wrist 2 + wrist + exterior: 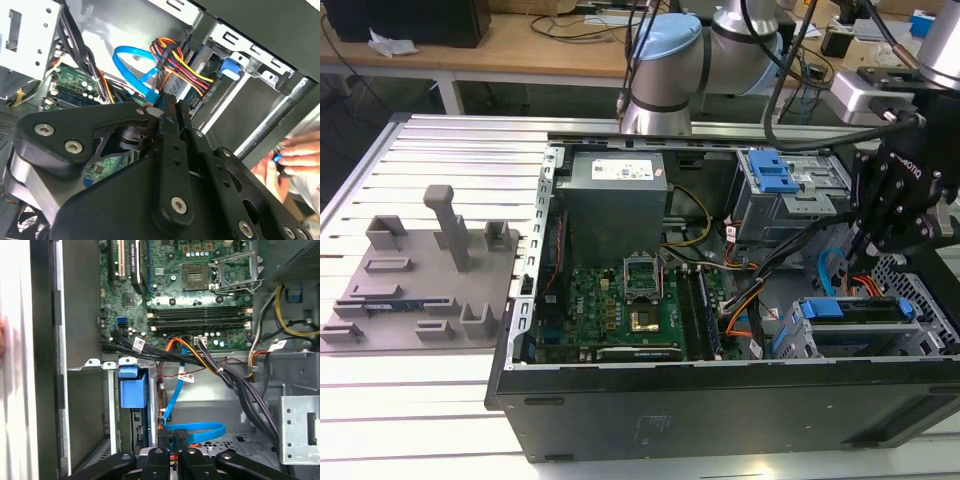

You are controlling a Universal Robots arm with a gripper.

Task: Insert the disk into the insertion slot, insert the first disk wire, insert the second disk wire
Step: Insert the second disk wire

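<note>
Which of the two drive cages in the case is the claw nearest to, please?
The low insertion slot holding the blue-framed disk, by the case's front wall; the taller cage with the blue latch sits farther back.

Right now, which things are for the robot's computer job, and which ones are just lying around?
For the job:
gripper
disk, sitting in the insertion slot
blue cable
coloured wires

Just lying about:
grey block tray
power supply
taller cage
</note>
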